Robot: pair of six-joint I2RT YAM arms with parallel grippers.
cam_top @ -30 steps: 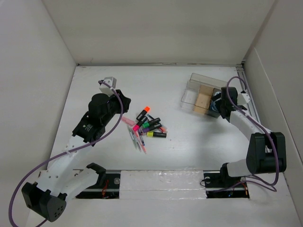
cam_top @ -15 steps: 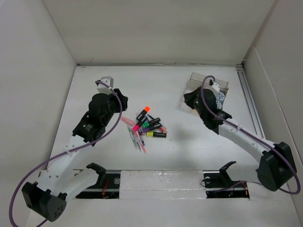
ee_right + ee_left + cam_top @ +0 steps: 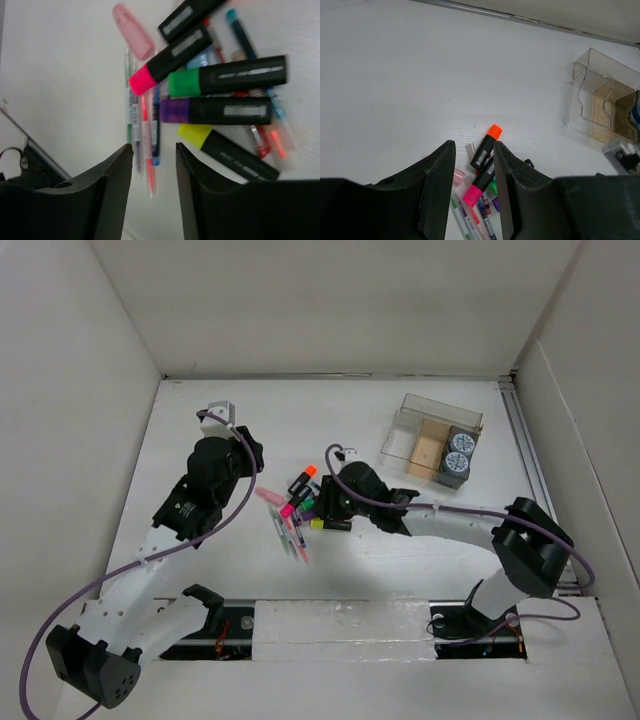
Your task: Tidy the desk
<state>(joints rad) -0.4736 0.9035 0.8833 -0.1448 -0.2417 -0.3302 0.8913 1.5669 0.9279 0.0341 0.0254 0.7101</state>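
Observation:
The desk (image 3: 330,415) is a white tabletop with a heap of highlighters and pens (image 3: 308,505) at its middle. My right gripper (image 3: 325,502) hovers over that heap, open and empty. In the right wrist view its gripper (image 3: 154,150) stands above thin pens (image 3: 145,130), with green (image 3: 225,77), purple (image 3: 215,110) and yellow (image 3: 227,152) highlighters just beyond. My left gripper (image 3: 252,452) sits left of the heap, open and empty. In the left wrist view that gripper (image 3: 474,150) frames an orange-tipped highlighter (image 3: 487,145) and a pink-tipped one (image 3: 480,182).
A clear compartmented organizer box (image 3: 405,435) stands at the back right, with two grey round rolls (image 3: 458,452) in its right end and a tan block (image 3: 428,448) beside them. White panel walls bound the desk. A metal rail (image 3: 525,440) runs along the right side.
My right arm has swung from the organizer box leftward to the marker heap, uncovering two grey rolls in the box. My left arm has barely moved.

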